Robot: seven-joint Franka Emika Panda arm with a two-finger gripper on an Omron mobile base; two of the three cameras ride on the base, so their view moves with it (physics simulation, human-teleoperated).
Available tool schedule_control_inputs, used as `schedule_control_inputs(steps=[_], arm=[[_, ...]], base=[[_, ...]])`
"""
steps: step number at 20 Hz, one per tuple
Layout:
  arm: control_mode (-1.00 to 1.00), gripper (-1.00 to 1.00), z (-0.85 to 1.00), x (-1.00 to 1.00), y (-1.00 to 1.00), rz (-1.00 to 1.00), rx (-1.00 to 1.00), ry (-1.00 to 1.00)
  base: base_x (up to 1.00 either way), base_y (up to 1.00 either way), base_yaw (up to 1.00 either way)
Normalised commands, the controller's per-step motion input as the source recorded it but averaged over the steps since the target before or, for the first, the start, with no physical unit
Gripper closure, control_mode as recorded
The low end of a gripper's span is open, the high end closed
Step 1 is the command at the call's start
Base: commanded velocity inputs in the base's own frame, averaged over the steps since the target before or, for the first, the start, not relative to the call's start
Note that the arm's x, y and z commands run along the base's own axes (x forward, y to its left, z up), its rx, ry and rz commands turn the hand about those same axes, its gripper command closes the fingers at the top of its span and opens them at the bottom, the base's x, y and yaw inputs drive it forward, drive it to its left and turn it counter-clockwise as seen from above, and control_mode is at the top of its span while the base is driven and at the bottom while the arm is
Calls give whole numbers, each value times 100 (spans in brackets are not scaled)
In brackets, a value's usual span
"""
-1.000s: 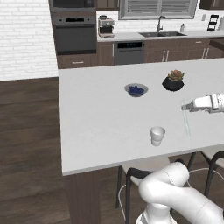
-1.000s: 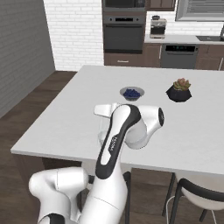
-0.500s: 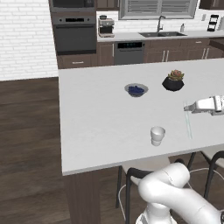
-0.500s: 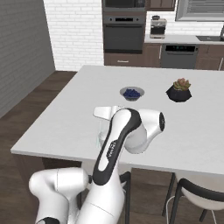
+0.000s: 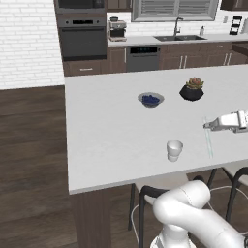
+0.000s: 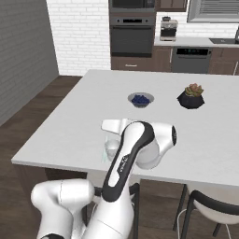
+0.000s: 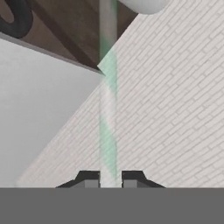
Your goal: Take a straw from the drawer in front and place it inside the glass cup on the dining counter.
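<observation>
My gripper (image 5: 207, 125) hovers over the white dining counter (image 5: 106, 126), to the right of the glass cup (image 5: 174, 149) and higher than it. It is shut on the straw (image 5: 209, 141), a thin pale green stick that hangs almost upright from the fingers, its lower end to the right of the cup. In the hand view the straw (image 7: 108, 109) runs straight up from between the two fingertips of the gripper (image 7: 110, 177). In the right base view my own arm half covers the cup (image 6: 111, 148). The drawer is out of view.
A bowl with blue contents (image 5: 150, 100) and a black plant pot (image 5: 191, 90) stand farther back on the counter. Dark stools (image 5: 150, 193) (image 5: 232, 174) sit at its near edge. The back wall holds a worktop with a sink (image 5: 177, 38) and an oven (image 5: 83, 43).
My gripper has drifted a little to the right and slightly down with the straw still in its grip. The cup, bowl and pot have not moved.
</observation>
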Motion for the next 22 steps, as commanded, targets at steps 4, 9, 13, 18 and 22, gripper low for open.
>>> schedule_control_inputs(steps=[4,9,13,18,22], arm=[[-100,100,-19,33,-23,15,-2,-5],[-100,100,-26,37,-17,15,-3,-7],[-100,100,-31,33,0,9,-4,-13],[-100,100,-30,14,2,1,-4,-25],[-100,100,-23,0,3,0,-4,-37]], base=[[0,0,0],[0,0,0],[0,0,0],[0,0,0],[0,0,0]])
